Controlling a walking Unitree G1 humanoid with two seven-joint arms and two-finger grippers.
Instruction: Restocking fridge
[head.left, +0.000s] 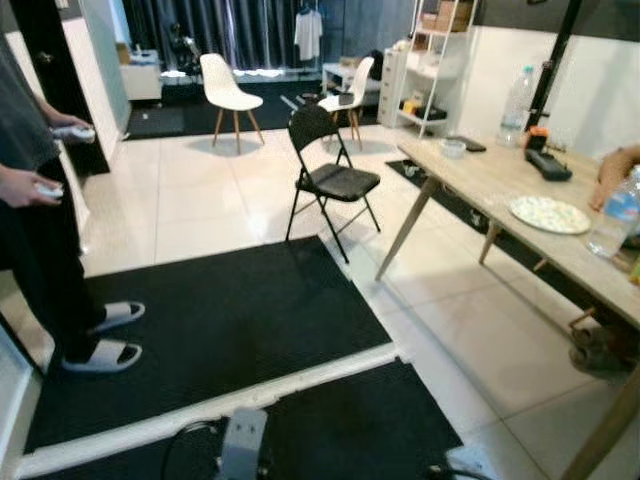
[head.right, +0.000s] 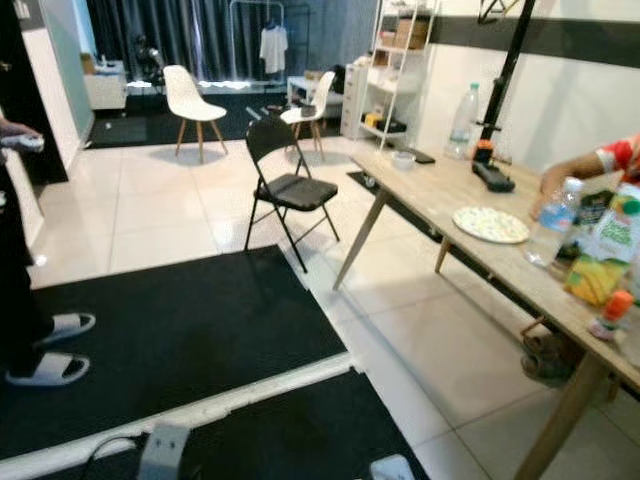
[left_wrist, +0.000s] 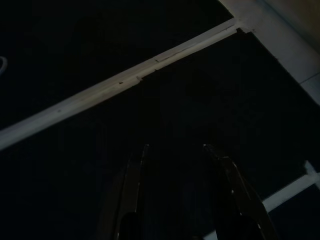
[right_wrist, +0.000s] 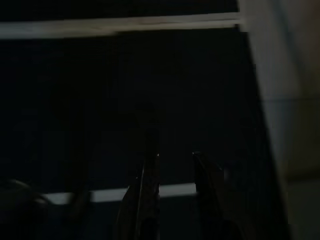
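Observation:
A long wooden table (head.right: 440, 190) runs along the right side. Near its front end stand a clear water bottle (head.right: 552, 222), a green and yellow juice carton (head.right: 605, 245) and a small bottle with an orange cap (head.right: 610, 315). A person's hand (head.right: 575, 168) reaches in beside the water bottle. Both arms hang idle over the black floor mat. In the dim left wrist view, my left gripper (left_wrist: 175, 147) has its fingers apart with nothing between them. My right gripper (right_wrist: 172, 154) is also open and empty in the right wrist view.
A patterned plate (head.right: 490, 224), a tall bottle (head.right: 460, 120) and a black device (head.right: 492, 175) also sit on the table. A black folding chair (head.right: 285, 185) stands ahead. A person (head.left: 40, 200) holding controllers stands on the black mat (head.left: 200, 320) at left. White chairs (head.left: 225, 90) and shelves (head.right: 395, 70) stand behind.

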